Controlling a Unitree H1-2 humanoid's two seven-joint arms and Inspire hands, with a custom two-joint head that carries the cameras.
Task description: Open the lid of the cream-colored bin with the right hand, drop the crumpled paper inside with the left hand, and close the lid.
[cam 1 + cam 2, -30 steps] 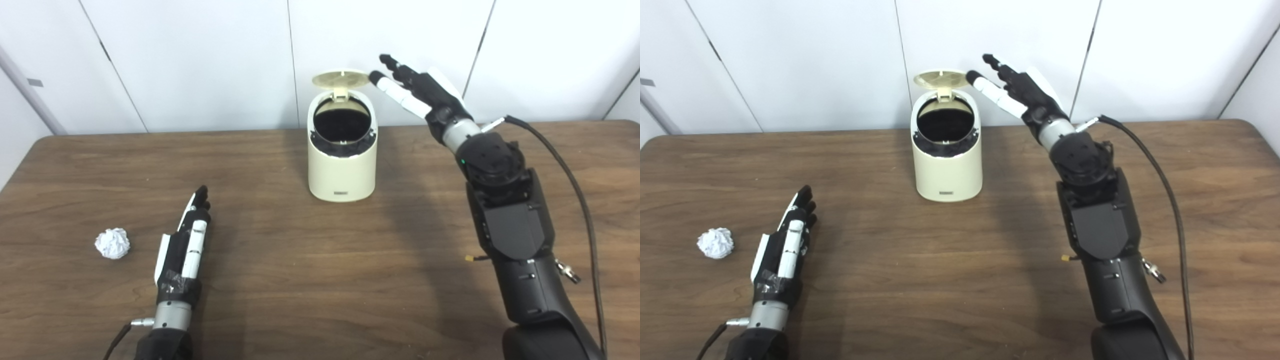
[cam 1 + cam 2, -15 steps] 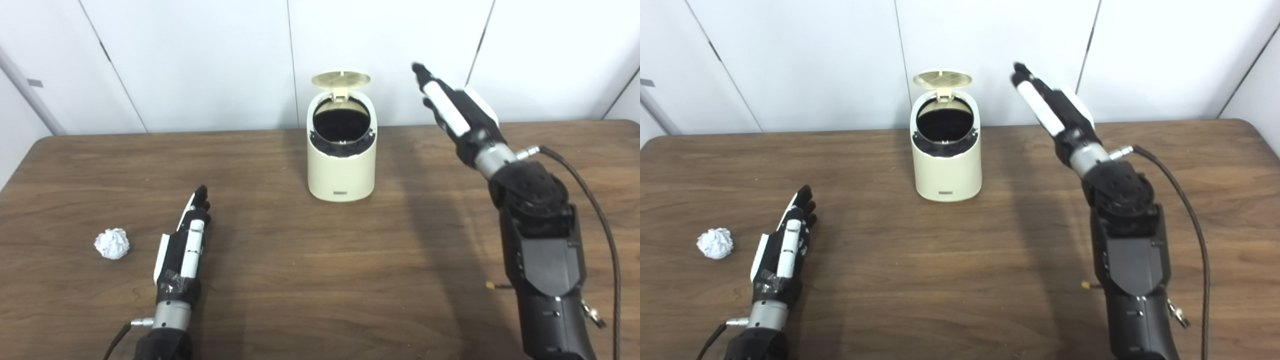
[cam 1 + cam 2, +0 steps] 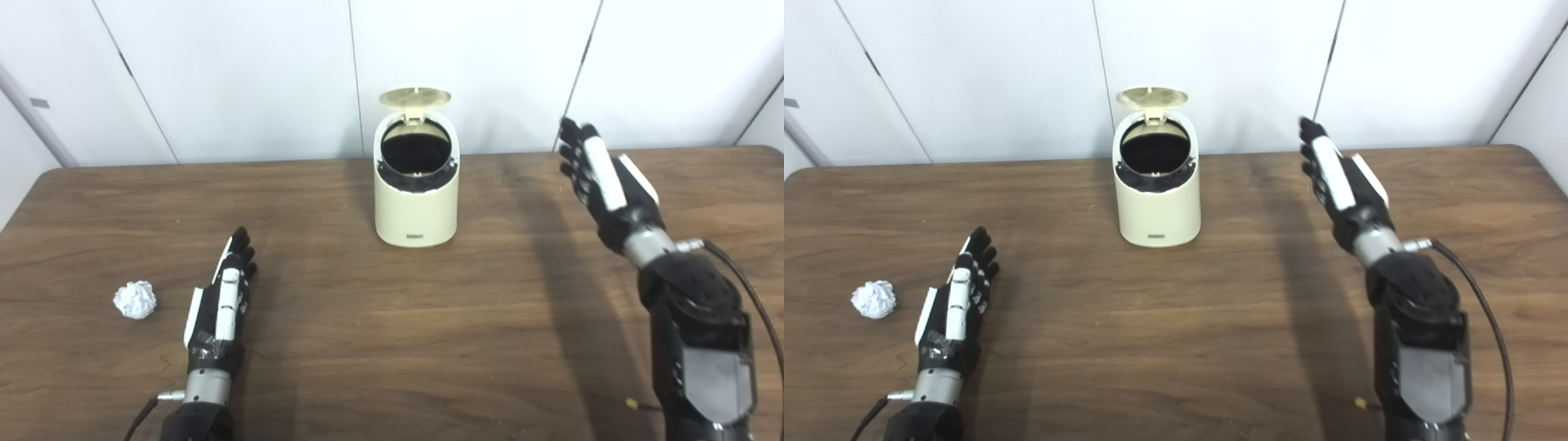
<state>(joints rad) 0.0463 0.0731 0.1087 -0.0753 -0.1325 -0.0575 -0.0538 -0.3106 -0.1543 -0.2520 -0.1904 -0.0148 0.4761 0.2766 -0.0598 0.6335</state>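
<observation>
Bin point(image 3: 416, 208) label too small

The robot's left hand point(image 3: 222, 298) lies low at the lower left, edge-on, its fingers point(image 3: 241, 245) straight, close together and pointing away from the body, holding nothing. A silver wrist cuff joins it to a black forearm that enters from the bottom edge. The right hand point(image 3: 603, 177) is raised on the right side, palm turned inward toward the left, fingers point(image 3: 572, 138) extended upward and slightly spread, empty. Its black forearm rises steeply from the lower right corner, a dark cable trailing from the wrist.
</observation>
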